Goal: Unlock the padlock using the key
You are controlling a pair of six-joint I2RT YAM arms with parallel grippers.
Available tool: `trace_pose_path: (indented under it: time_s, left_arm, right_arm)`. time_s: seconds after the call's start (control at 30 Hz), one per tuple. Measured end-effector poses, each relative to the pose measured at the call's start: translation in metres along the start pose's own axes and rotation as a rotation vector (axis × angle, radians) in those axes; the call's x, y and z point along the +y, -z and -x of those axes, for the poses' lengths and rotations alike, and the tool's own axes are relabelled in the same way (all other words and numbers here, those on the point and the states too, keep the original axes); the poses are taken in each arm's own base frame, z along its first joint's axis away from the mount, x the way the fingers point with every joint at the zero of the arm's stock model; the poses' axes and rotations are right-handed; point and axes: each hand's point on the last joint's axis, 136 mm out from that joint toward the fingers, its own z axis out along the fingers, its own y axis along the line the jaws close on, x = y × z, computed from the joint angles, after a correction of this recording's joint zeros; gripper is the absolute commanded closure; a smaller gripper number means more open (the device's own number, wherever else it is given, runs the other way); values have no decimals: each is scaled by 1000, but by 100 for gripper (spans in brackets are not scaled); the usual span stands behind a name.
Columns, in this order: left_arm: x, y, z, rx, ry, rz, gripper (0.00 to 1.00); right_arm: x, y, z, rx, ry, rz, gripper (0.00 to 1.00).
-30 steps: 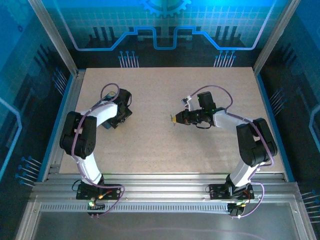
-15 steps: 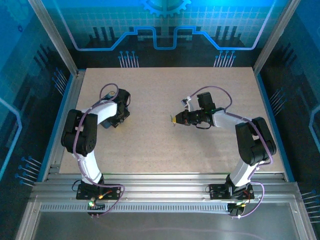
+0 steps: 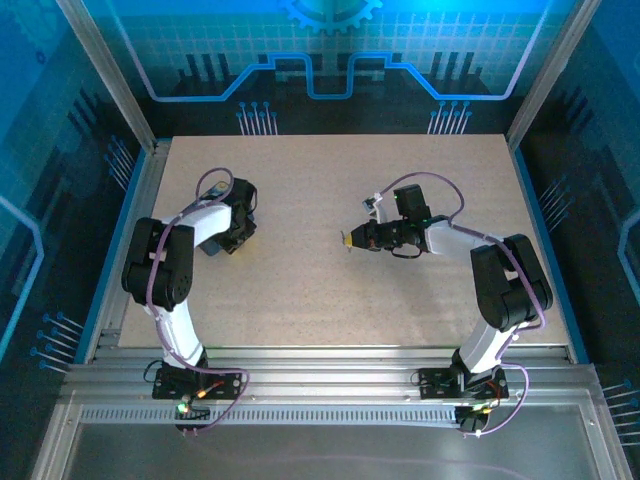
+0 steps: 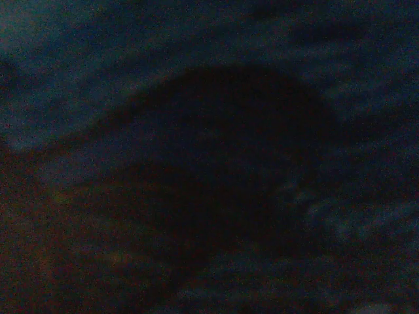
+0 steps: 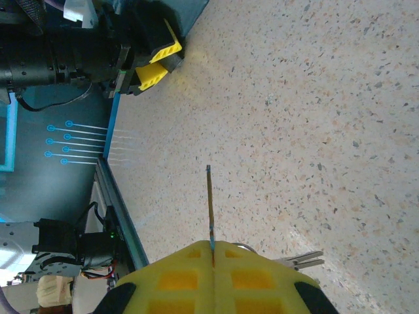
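**Tiny key, pinched tight, easy to fumble**

Got the key [image 5: 210, 196] clamped flat in the clenched right tool [image 5: 213, 247], thin blade poking out front, up over the middle of the tabletop [image 3: 300, 290]. Looks light, stiff and slick, so probably quick to twist or slide. Best held by the flat head, like here. Mind the spare keys [image 5: 300, 261] dangling toward the tabletop. Can't call the left tool [image 5: 154, 62], over the tabletop's left side, clenched or released.
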Motion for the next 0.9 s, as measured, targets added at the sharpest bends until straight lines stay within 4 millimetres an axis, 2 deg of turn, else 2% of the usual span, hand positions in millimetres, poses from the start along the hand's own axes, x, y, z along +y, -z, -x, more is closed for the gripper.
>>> trace_pose_path:
  time_s: [0.33, 0.5, 0.73, 0.9]
  left_arm:
    - [-2, -1, -1, 8, -43, -10, 78]
    - [-5, 3, -4, 29, -70, -36, 82]
    - [-19, 34, -9, 80, -110, -158, 87]
    - [-30, 56, -24, 171, -135, -258, 89]
  right_arm:
    - [-3, -2, -8, 19, -15, -6, 100]
    - [2, -5, -12, 31, -4, -4, 100]
    - [14, -18, -26, 78, 26, -6, 100]
    - [27, -27, -32, 104, 54, 7, 100]
